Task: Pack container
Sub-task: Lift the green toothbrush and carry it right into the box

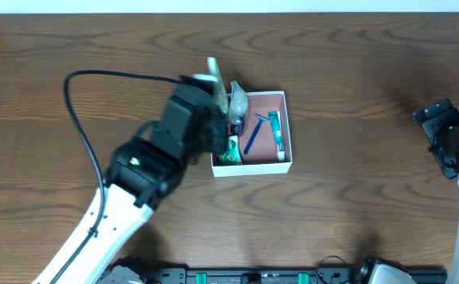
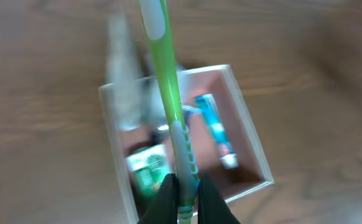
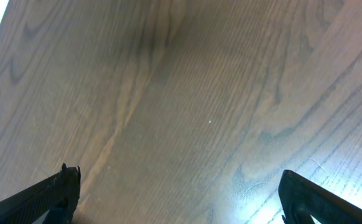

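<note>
Currently pinches tail of green toothbrush in left jaws, closed tight on it, shaft reaching over container near worktop centre. Holds right jaws spread wide, empty, at 3 o'clock edge. Risks bridging rim if dropped flat: may be longer than free floor. Risks snagging clear bottle at box's 11 o'clock corner, swivelling in thin grip, or shoving low wall and sliding box.
</note>
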